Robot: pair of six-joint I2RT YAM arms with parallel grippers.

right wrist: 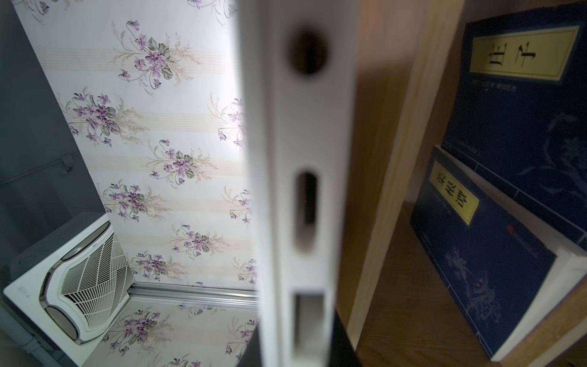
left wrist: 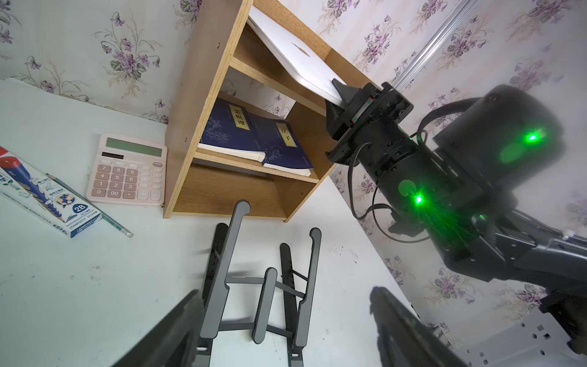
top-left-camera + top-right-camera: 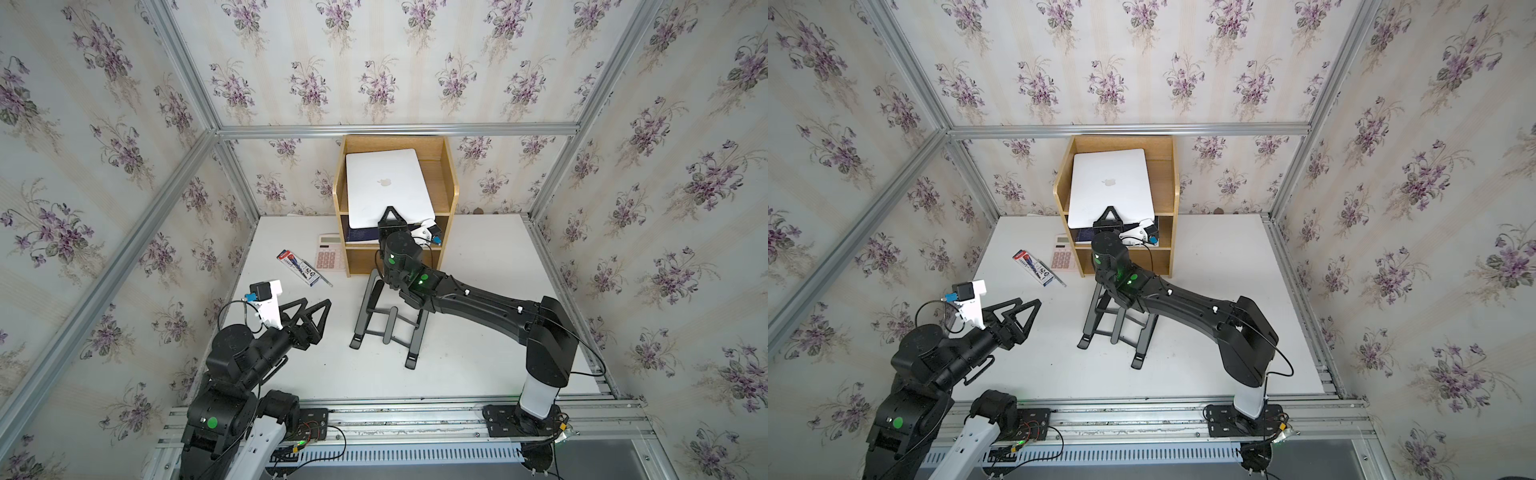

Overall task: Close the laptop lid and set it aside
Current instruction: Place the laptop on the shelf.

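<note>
1. The right gripper (image 3: 390, 211) is clamped tight on the near edge of the laptop (image 3: 388, 187), one finger above it and one below.
2. The laptop lid (image 3: 1108, 187) is closed, logo side up. The laptop sits tilted in the top compartment of the wooden shelf (image 3: 451, 187), its gripped edge poking out past the front.
3. The left gripper (image 3: 316, 302) stands mostly open and holds nothing, above the table (image 3: 498, 291) and well apart from the shelf.
</note>
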